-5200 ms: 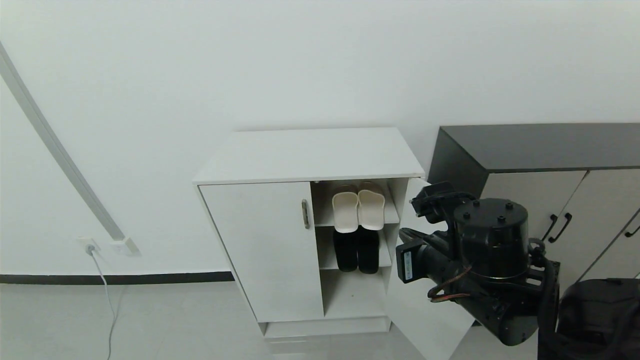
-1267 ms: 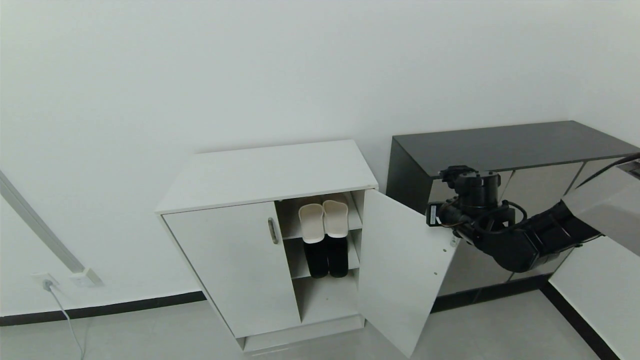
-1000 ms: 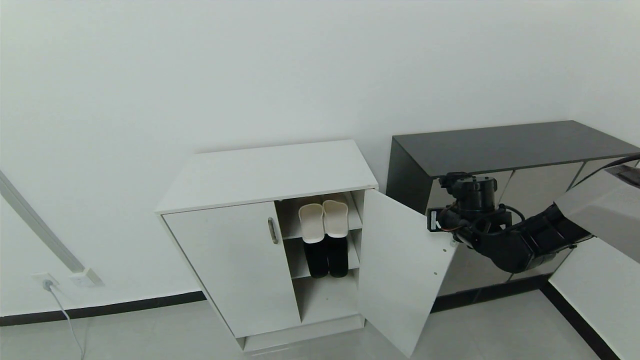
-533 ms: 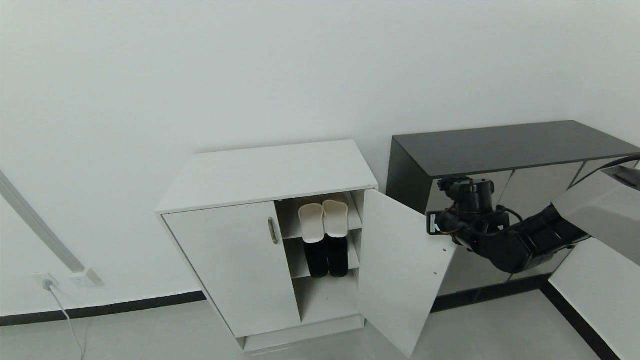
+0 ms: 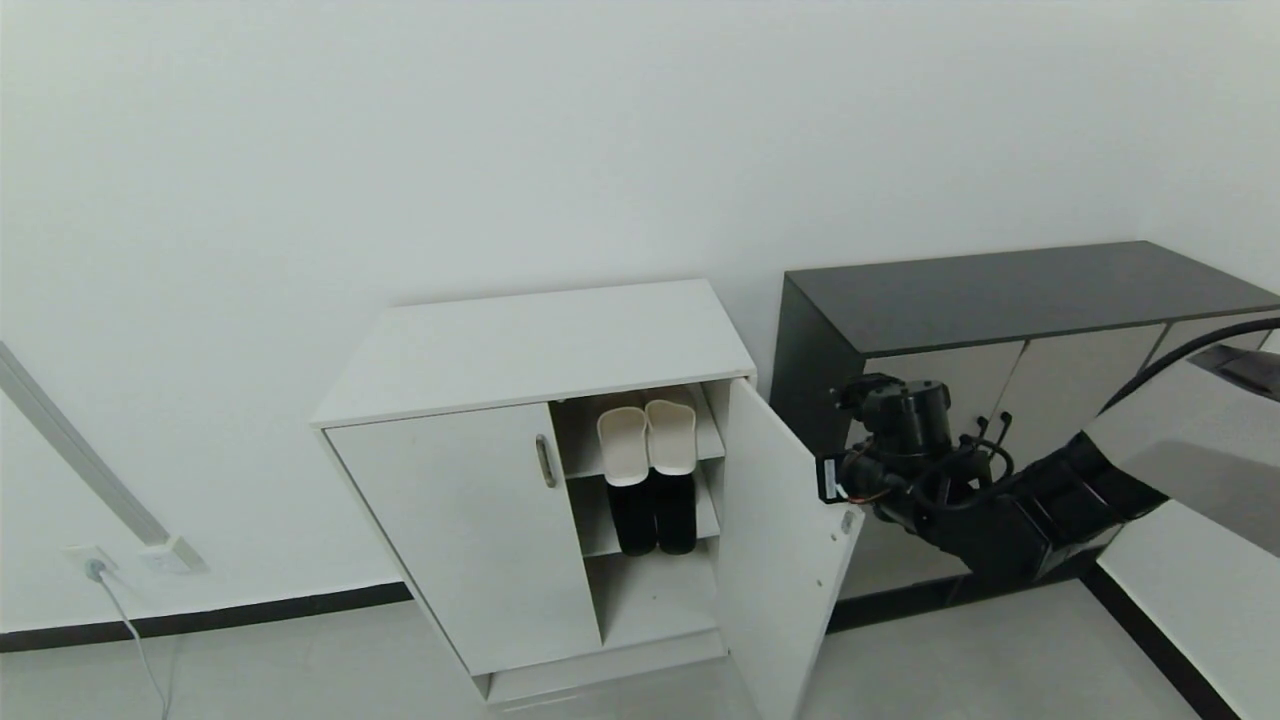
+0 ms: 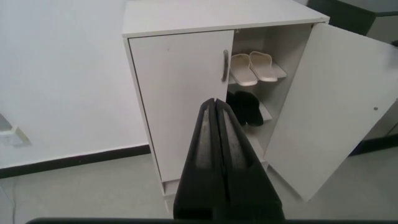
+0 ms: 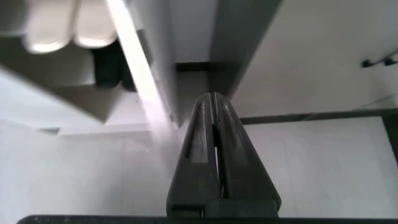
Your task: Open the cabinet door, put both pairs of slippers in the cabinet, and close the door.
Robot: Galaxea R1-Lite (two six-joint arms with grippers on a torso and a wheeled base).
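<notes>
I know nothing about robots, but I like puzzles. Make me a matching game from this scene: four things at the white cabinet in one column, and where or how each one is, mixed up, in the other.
Things:
1. cream slippers
2. black slippers
3. left cabinet door
4. right cabinet door

Places or states:
a. shut
b. on the top shelf
c. standing partly open
d. on the middle shelf

Pairs: 1-b, 2-d, 3-a, 4-c.
</notes>
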